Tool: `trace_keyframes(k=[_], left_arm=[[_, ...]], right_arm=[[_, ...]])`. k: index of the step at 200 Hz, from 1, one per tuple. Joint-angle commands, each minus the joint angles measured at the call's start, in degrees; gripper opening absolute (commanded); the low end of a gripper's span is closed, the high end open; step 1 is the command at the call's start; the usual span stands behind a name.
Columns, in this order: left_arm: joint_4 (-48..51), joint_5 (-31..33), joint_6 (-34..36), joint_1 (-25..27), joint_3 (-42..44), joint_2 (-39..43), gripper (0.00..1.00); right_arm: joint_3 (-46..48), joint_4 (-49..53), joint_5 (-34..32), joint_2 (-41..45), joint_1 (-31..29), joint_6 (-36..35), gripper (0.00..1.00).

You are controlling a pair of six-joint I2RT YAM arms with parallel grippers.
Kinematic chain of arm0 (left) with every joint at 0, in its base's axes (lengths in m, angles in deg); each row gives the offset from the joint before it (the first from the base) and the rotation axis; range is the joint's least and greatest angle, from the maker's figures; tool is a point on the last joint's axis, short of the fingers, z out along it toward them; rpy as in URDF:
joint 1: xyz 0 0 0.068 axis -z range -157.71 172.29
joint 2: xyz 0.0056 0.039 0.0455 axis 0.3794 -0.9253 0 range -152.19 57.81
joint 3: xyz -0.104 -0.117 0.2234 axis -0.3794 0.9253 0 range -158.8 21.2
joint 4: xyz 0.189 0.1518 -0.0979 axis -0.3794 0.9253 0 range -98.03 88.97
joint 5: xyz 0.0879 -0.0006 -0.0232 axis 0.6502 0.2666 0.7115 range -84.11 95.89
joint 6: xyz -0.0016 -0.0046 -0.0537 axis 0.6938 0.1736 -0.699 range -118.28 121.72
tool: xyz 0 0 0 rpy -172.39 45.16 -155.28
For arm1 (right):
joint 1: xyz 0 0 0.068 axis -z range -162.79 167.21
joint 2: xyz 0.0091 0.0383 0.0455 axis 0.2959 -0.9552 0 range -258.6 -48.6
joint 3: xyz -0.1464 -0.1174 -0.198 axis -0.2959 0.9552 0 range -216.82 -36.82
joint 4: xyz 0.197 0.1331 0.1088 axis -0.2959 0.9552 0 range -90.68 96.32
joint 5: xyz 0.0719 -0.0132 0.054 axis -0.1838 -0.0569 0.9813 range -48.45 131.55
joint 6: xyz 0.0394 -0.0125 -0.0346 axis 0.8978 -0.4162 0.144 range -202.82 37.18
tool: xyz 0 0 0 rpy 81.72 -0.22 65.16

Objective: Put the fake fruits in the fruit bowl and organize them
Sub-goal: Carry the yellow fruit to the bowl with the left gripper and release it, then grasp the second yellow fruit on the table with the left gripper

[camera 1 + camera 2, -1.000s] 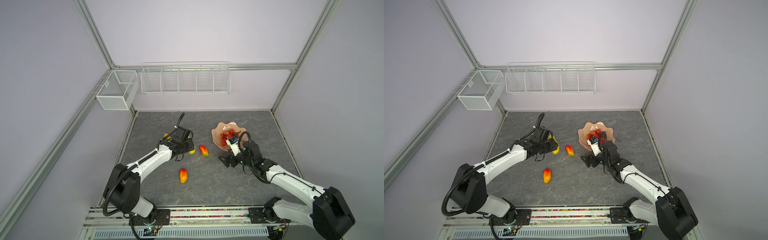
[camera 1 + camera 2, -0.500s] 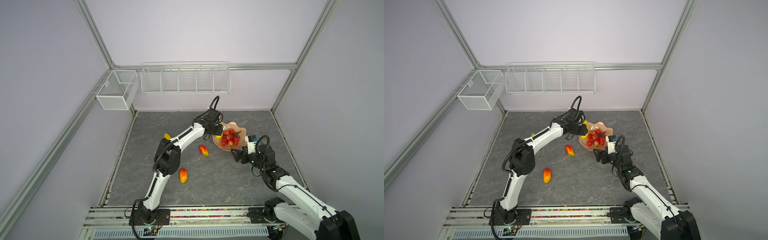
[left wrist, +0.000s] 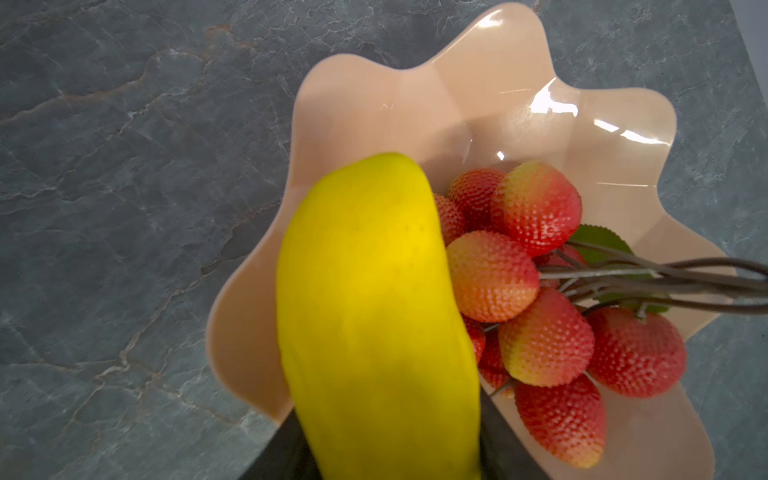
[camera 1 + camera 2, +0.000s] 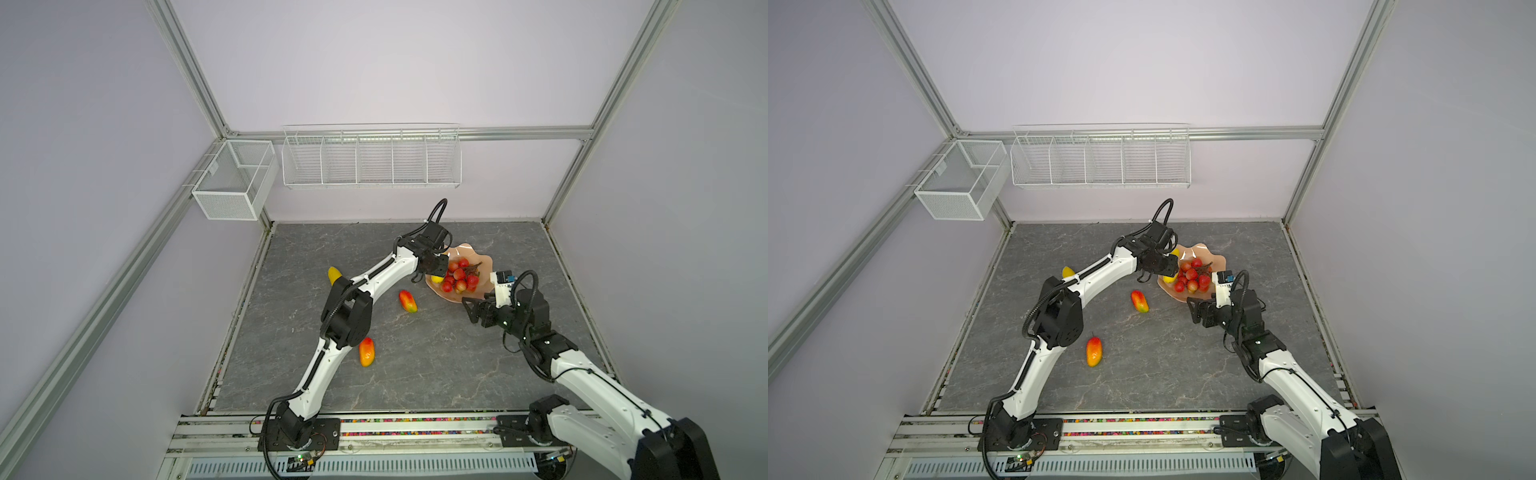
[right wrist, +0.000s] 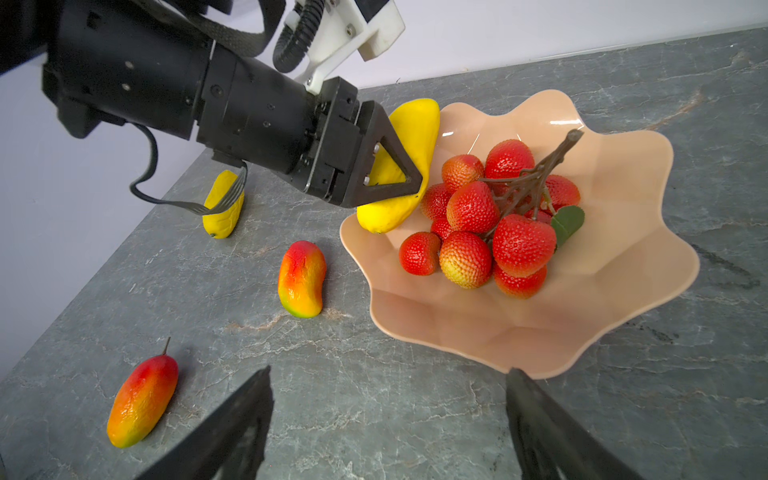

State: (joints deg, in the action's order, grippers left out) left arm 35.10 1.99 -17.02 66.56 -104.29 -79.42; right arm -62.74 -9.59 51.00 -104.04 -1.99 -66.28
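Note:
The peach-pink fruit bowl holds a bunch of red berries. My left gripper is shut on a yellow fruit, which lies over the bowl's left rim against the berries. A second yellow fruit lies far left on the table. Two mango-like fruits lie on the table left of the bowl. My right gripper stands open just in front of the bowl, with nothing between its fingers.
A long white wire basket and a smaller one hang on the back wall and left frame. The grey stone table is walled on three sides, with a rail along its front.
My left arm has swung from the table's left to the bowl, carrying the yellow fruit. My right gripper has moved a little to the right.

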Motion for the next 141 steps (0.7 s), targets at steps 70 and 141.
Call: trace_keyframes(k=[70,141], left_arm=[[-4.17,6.13,1.25,0.4,7.6,11.5,0.61],[-4.34,27.66,-11.24,-12.09,43.75,35.33,0.73]], right_arm=[[0.83,-2.5,2.53,0.85,0.16,-1.19,0.88],[-0.39,-5.83,4.69,-1.11,-11.69,-8.72,0.88]])
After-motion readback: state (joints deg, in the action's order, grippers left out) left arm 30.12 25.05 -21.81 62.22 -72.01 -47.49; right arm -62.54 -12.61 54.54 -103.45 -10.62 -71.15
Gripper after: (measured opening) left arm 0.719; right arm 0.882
